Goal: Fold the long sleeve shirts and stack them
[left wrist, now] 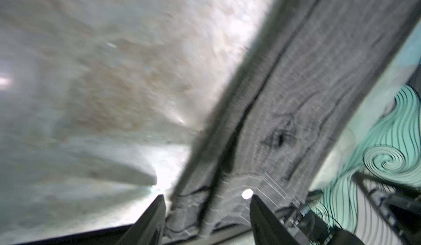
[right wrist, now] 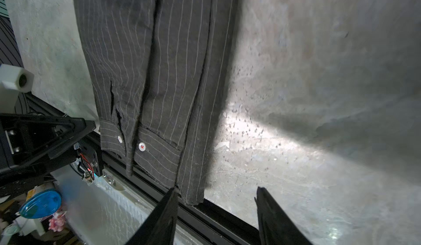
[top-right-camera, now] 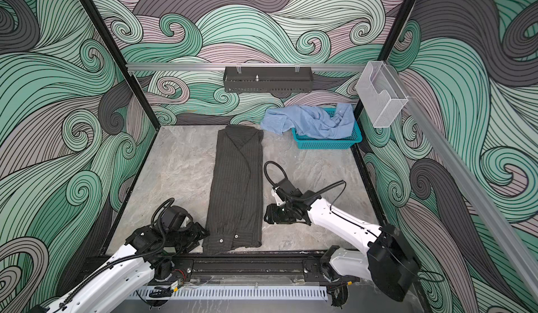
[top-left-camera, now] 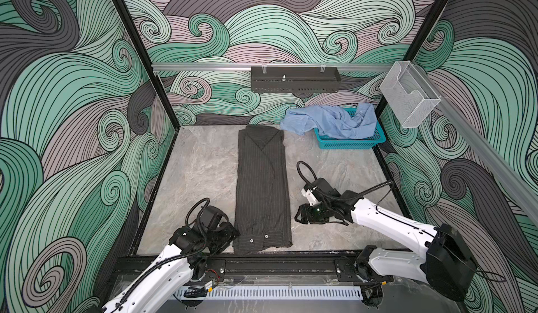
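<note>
Spread left pincer (left wrist: pixel 207 197) and right pincer (right wrist: pixel 216 189) flanked the hem of the lengthwise-folded pinstriped shirt (top-left-camera: pixel 263 186); next, likely pinching its corners.

The table (top-left-camera: pixel 203 166) (top-right-camera: pixel 180 166) is a grey, marbled slab. In both top views the dark pinstriped shirt (top-left-camera: pixel 263 186) (top-right-camera: pixel 237 186) lies flat down its middle. It is folded into a long narrow strip, with the collar at the far end and the buttoned cuffs reaching the near edge. In the far right corner stands the teal basket (top-left-camera: pixel 349 144) (top-right-camera: pixel 326 144). The light blue shirt (top-left-camera: pixel 334 120) (top-right-camera: pixel 311 119) lies crumpled in it, spilling over the left rim near the dark shirt's collar.
</note>
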